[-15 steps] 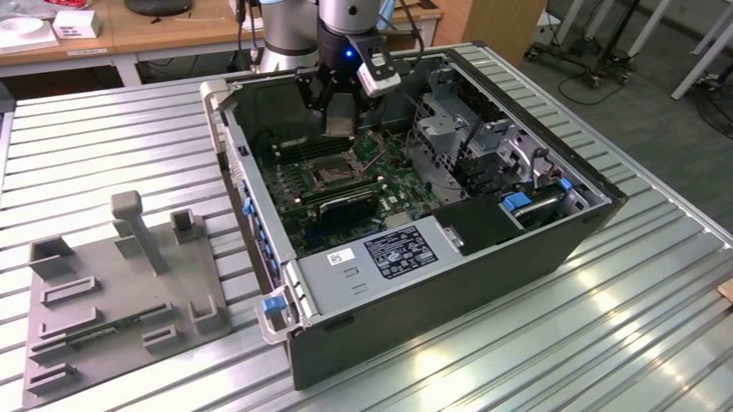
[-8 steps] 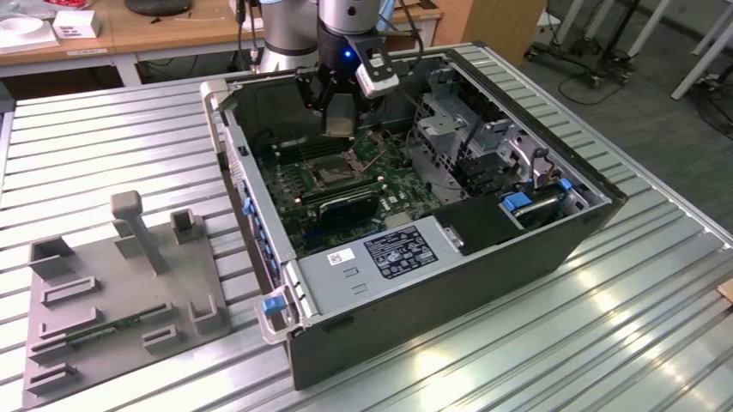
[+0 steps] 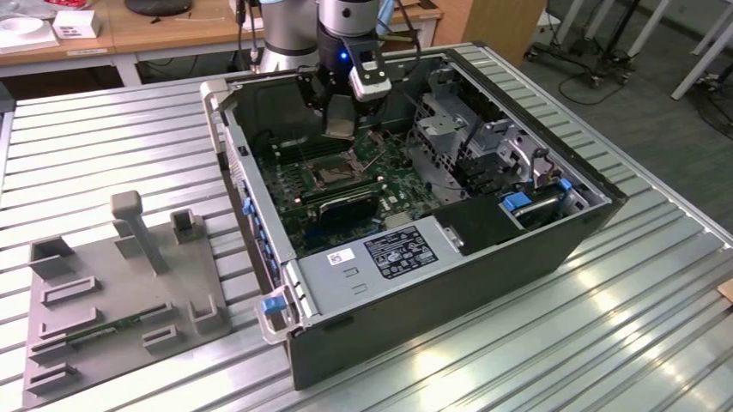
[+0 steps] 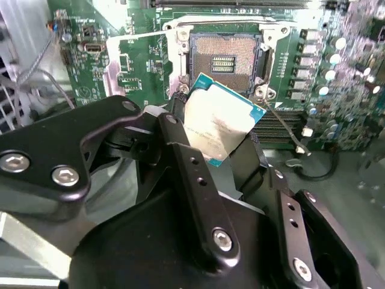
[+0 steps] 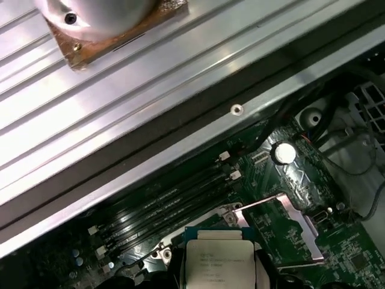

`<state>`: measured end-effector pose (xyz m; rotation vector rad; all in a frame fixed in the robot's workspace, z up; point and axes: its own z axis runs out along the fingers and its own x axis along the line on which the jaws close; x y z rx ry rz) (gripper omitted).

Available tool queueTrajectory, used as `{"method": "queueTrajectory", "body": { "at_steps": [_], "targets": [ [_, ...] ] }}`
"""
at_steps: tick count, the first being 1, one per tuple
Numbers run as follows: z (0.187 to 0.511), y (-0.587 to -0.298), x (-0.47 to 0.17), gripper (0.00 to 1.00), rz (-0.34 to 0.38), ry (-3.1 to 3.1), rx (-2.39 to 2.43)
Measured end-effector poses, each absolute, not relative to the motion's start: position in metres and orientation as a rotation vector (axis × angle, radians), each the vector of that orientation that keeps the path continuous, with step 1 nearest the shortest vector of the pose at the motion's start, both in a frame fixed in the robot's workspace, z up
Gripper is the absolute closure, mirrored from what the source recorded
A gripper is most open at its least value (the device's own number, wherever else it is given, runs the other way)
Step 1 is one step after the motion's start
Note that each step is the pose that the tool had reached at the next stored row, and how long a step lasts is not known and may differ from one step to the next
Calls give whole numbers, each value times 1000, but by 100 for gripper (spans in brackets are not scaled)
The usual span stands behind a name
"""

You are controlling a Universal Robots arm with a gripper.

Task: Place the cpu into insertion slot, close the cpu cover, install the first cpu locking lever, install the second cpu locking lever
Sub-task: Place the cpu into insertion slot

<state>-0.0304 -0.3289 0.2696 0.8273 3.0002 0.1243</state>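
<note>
Slatted metal desk (image 3: 115, 129) carries an open computer case (image 3: 458, 283). Motherboard (image 3: 343, 184) lies exposed inside. Insertion slot (image 4: 225, 60) is uncovered, contacts visible. Claw (image 4: 218, 139) grips the cpu (image 4: 219, 117) by opposite edges; the chip is tilted, near the slot, not seated.

Finding: I judge this a robotics lab set up in an office-type room.

Evidence, exterior view:
- A ribbed metal table (image 3: 103, 137) spans the frame, with an opened PC case (image 3: 458, 283) at its centre.
- A robot arm (image 3: 343, 26) enters at 12 o'clock. In the second wrist view its gripper (image 4: 218, 141) clamps a bare cpu (image 4: 222, 117) over the board (image 4: 132, 66).
- At 8 o'clock lies a grey fixture plate (image 3: 115, 292) with slots and posts.
- At 11 o'clock stands a wooden desk (image 3: 184, 30) carrying a white box (image 3: 75, 23).
- At 1 o'clock, wheeled bases (image 3: 572, 60) rest on grey carpet (image 3: 675, 154).
</note>
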Motion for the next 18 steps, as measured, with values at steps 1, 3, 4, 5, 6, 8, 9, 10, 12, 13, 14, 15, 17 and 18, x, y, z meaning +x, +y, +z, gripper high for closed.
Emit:
{"method": "queueTrajectory", "body": {
  "at_steps": [1, 3, 4, 5, 6, 8, 9, 10, 12, 13, 14, 15, 17, 18],
  "targets": [
    [269, -329, -30, 46, 124, 2992, 854],
    [269, -329, -30, 46, 123, 2975, 908],
    [269, -329, -30, 46, 122, 2965, 936],
    [268, -329, -30, 46, 122, 2956, 962],
    [268, -329, -30, 46, 122, 2947, 988],
    [268, -329, -30, 46, 121, 2927, 1041],
    [268, -329, -30, 46, 120, 2917, 1067],
    [267, -329, -30, 46, 120, 2907, 1093],
    [267, -329, -30, 46, 119, 2884, 1147],
    [267, -329, -30, 46, 118, 2873, 1172],
    [267, -329, -30, 46, 118, 2862, 1198],
    [267, -329, -30, 46, 117, 2851, 1223],
    [266, -329, -30, 46, 117, 2832, 1263],
    [266, -329, -30, 46, 116, 2829, 1270]
  ]
}}
